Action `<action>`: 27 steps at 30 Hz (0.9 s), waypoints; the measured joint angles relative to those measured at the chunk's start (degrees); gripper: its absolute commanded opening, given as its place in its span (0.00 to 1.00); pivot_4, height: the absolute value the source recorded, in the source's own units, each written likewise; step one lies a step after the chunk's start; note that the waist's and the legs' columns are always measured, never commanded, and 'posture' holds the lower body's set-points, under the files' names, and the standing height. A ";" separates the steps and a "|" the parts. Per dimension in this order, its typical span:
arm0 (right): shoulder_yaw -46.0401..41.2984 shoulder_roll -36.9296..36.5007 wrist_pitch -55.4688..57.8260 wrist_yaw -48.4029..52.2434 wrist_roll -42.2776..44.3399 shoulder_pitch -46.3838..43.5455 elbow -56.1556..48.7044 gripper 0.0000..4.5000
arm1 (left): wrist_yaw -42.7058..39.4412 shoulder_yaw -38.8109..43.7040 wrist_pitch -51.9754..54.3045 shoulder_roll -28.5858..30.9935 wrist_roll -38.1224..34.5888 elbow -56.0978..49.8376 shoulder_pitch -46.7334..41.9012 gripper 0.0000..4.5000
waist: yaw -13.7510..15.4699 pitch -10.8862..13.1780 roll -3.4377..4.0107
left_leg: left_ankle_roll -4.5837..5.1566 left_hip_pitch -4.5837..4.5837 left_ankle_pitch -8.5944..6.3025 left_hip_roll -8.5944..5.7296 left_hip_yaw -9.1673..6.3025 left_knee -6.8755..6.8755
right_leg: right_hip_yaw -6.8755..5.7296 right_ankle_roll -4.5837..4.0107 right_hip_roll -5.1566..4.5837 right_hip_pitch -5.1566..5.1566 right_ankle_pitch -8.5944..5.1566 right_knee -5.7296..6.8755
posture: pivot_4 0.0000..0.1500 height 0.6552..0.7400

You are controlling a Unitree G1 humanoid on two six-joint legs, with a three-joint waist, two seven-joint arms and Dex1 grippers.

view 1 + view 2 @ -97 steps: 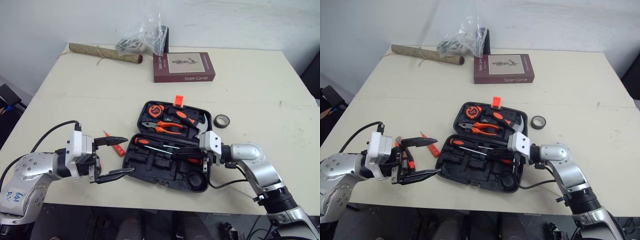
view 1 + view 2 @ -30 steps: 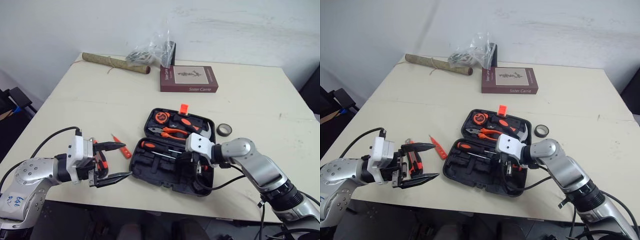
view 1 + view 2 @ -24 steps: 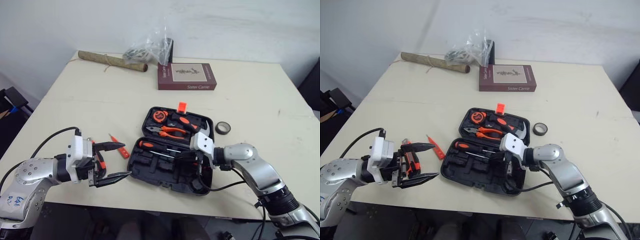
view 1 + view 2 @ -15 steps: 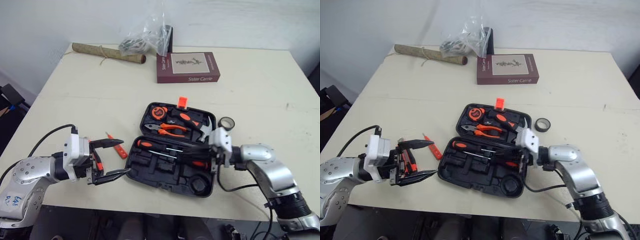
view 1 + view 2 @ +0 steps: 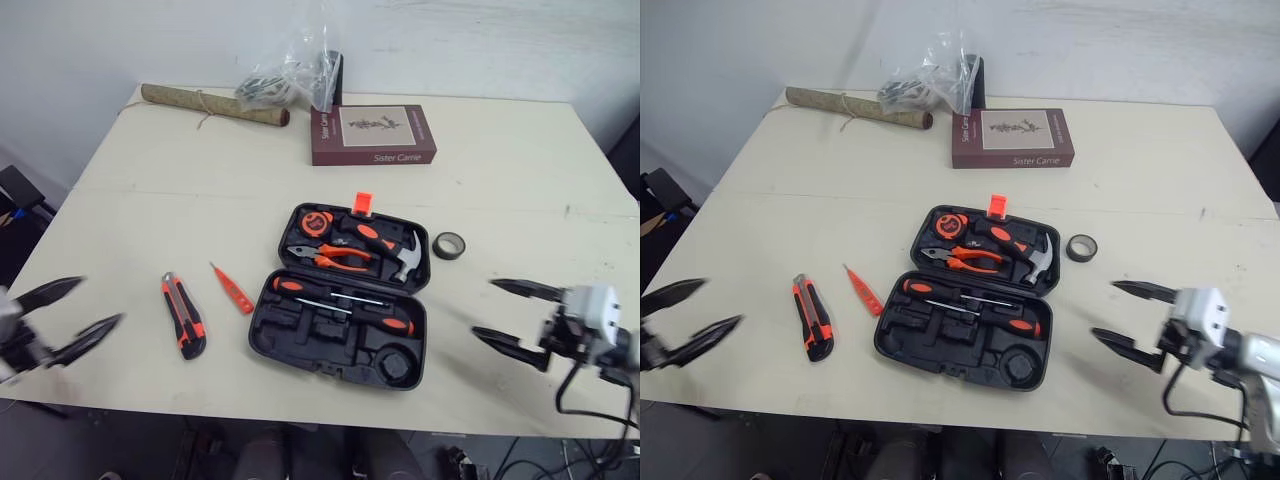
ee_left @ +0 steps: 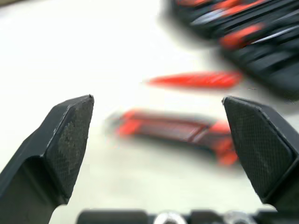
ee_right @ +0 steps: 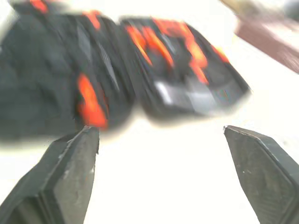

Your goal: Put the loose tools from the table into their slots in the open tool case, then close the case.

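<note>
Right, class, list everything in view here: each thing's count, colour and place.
table: 1, cream, under everything
tool case: 1, black, centre, open
knife: 1, orange and black, left of case
pointed tool: 1, red, between knife and case
tape roll: 1, dark, right of case
book: 1, maroon, far side
rolled mat: 1, brown, far left
plastic bag: 1, clear, beside book
left gripper: 1, black, open, left edge
right gripper: 1, black, open, right of case

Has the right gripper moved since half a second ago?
Yes. The right gripper has withdrawn from the tool case to the robot's right, now open over the table beside it.
</note>
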 measured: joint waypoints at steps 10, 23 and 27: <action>-6.22 -4.52 -13.98 0.41 -2.70 -0.97 27.46 0.99 | 2.53 9.35 -6.81 -0.11 2.52 14.68 7.40 1.00 | -0.01 0.03 0.07 | -0.17 -0.05 0.07 0.04 0.03 -0.19 | 0.10 -0.13 -0.08 -0.34 -0.06 0.17 | 1.00 1.00; 4.98 3.13 -7.54 1.35 2.92 -16.49 12.70 0.99 | 25.02 1.94 27.81 -1.27 -13.98 -27.93 4.29 1.00 | -0.04 0.17 0.31 | -0.38 -0.10 0.22 0.04 0.02 -0.03 | 0.06 0.01 -0.04 -0.26 0.02 0.31 | 1.00 1.00; 9.04 4.62 -4.56 1.33 3.47 -18.86 8.47 0.99 | 43.47 -5.54 43.87 -0.62 -23.17 -42.40 -1.93 1.00 | 0.17 0.18 0.32 | -0.43 0.03 0.32 0.00 -0.03 0.01 | 0.05 0.08 -0.02 -0.01 0.05 0.27 | 1.00 1.00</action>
